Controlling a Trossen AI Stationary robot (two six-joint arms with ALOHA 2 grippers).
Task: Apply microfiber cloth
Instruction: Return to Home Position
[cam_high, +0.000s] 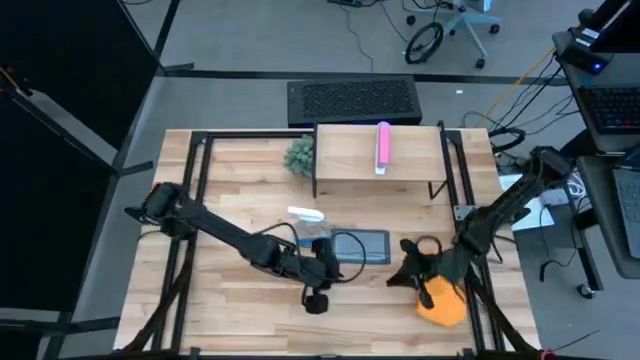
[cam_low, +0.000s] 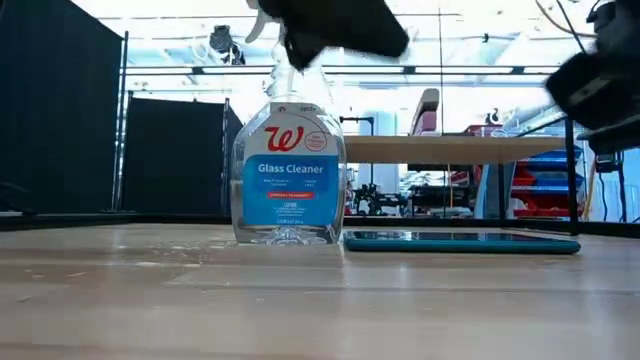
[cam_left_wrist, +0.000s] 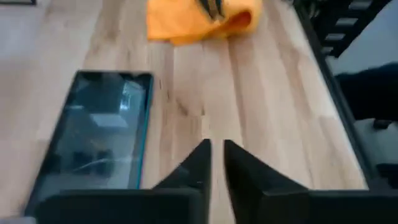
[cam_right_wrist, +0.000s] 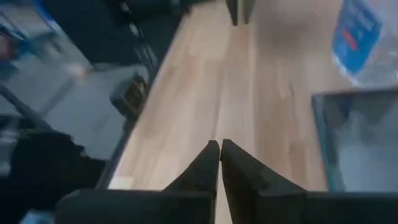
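The orange microfiber cloth (cam_high: 443, 308) (cam_left_wrist: 186, 22) lies bunched on the wooden table near its front right. It sits just under my right arm's wrist. My right gripper (cam_high: 400, 275) (cam_right_wrist: 219, 148) is shut and low over the wood between the cloth and the dark grey tablet (cam_high: 362, 247) (cam_right_wrist: 360, 137). No orange shows at its tips. My left gripper (cam_high: 322, 290) (cam_left_wrist: 216, 149) is shut, near the tablet's near left corner, and points toward the cloth. The tablet (cam_left_wrist: 99, 130) lies flat. A spray bottle (cam_high: 308, 222) (cam_low: 290, 175) stands at its left.
A raised wooden shelf (cam_high: 378, 160) with a pink object (cam_high: 382, 147) stands at the back. A small green plant (cam_high: 299, 155) sits at its left. Black frame rails (cam_high: 196, 200) run along both table sides. Bare wood lies along the near edge.
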